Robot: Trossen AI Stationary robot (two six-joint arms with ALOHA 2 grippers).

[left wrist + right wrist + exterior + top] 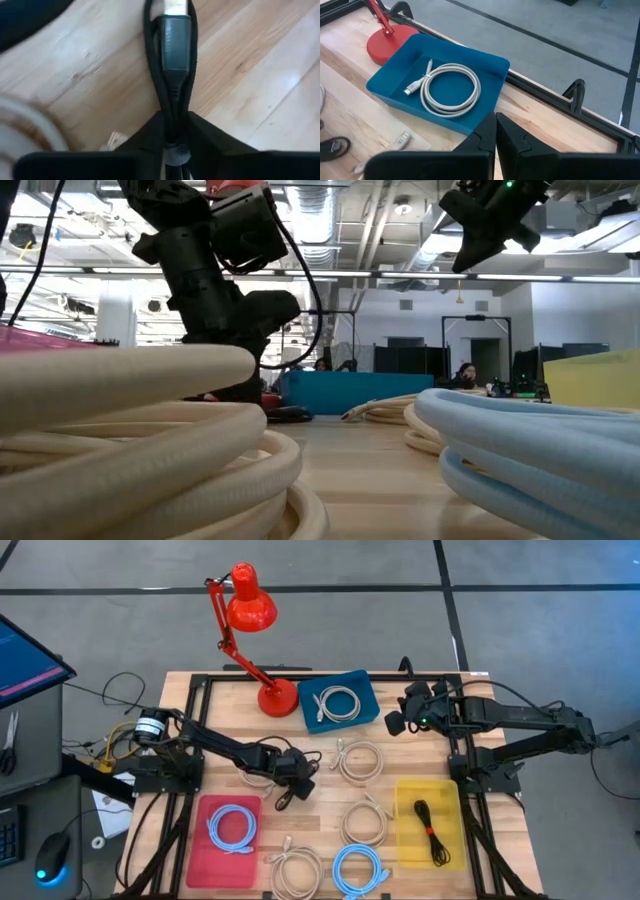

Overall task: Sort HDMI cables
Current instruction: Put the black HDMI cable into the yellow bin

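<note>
on your left, the red tray holds one light-blue coil, so that bin is started. just beside its upper corner your left gripper sits low on the wooden table, its fingers closed narrow around a thin black hdmi bundle; the wrist view shows the cable pinched between the pads with the plug head sticking out beyond them. the grip is around the middle of the bundle, so if you lift fast the loose loops may swing, slip free, or drag across the beige-white coil lying near it.

moving right, more beige-white coils and a second light-blue coil lie loose mid-table; a low carry toward the yellow tray could snag them, so lift clear first. that tray already holds a black bundle.

farthest right, your right gripper hangs above the table's rear edge beside the blue tray with its beige-white coil, fingers together and empty. watch that the arms do not cross paths.
</note>
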